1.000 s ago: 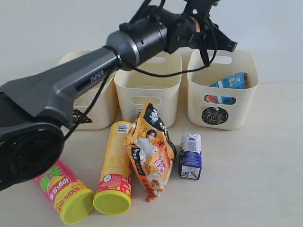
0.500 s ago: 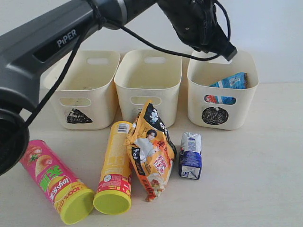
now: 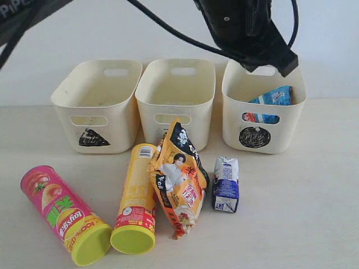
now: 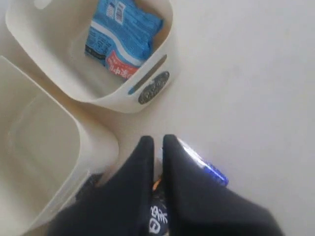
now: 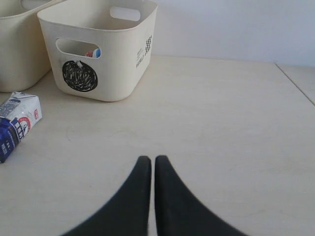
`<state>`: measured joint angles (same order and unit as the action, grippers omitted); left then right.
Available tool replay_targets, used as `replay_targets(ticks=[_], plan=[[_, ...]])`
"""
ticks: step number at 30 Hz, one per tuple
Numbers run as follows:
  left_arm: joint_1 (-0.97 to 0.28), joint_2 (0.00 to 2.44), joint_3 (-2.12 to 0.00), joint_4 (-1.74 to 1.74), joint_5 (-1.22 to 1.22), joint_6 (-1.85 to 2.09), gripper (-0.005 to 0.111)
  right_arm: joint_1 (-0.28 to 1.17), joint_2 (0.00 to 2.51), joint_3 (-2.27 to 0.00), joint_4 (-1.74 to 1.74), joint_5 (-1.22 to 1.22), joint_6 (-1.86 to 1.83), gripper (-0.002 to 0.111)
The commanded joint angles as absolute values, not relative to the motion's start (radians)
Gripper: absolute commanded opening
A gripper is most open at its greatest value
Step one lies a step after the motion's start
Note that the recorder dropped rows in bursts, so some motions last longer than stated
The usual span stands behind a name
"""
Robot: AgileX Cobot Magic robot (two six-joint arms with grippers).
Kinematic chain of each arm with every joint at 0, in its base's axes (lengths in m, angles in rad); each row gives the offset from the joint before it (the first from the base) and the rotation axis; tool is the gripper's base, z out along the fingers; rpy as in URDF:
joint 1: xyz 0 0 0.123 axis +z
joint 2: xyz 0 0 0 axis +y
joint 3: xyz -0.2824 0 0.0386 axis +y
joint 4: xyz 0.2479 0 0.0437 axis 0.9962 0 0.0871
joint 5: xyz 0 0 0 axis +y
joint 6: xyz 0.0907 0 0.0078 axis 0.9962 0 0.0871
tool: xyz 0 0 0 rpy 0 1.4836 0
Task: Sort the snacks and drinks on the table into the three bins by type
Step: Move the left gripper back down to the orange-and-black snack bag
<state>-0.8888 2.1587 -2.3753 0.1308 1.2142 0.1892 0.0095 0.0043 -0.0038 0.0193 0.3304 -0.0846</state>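
My left gripper (image 3: 285, 58) hangs shut and empty above the table in front of the circle-marked bin (image 3: 283, 131), which holds the crinkly blue bag (image 3: 273, 97). In the left wrist view the blue bag (image 4: 123, 37) lies inside that bin (image 4: 165, 54), and the shut left gripper (image 4: 157, 142) is over the table beside it. On the table lie the pink tube (image 3: 64, 213), yellow tube (image 3: 136, 193), orange-black bag (image 3: 178, 179) and blue-white carton (image 3: 226, 184). The right gripper (image 5: 149, 160) is shut and empty, low over bare table, with the carton (image 5: 17, 120) and circle bin (image 5: 113, 73) ahead.
The triangle-marked bin (image 3: 112, 131) and the middle bin (image 3: 176, 109) stand side by side at the back, both showing nothing inside. The orange-black bag hides the middle bin's mark. The table (image 3: 303, 213) is bare on the right.
The left arm has lifted up and out of the foreground, uncovering the triangle bin and the pink tube. Its gripper has shifted nearer the camera, in front of the circle bin.
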Motion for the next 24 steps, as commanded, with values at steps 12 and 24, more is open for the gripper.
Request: replay_targets(ticks=[12, 24], plan=[[-0.893, 1.828, -1.722, 0.261, 1.206, -0.023, 0.004, 0.01, 0.0, 0.0, 0.017, 0.323, -0.087, 0.0], [-0.81, 1.756, -1.489, 0.247, 1.107, -0.275, 0.032, 0.01, 0.0, 0.0, 0.017, 0.323, -0.087, 0.0]])
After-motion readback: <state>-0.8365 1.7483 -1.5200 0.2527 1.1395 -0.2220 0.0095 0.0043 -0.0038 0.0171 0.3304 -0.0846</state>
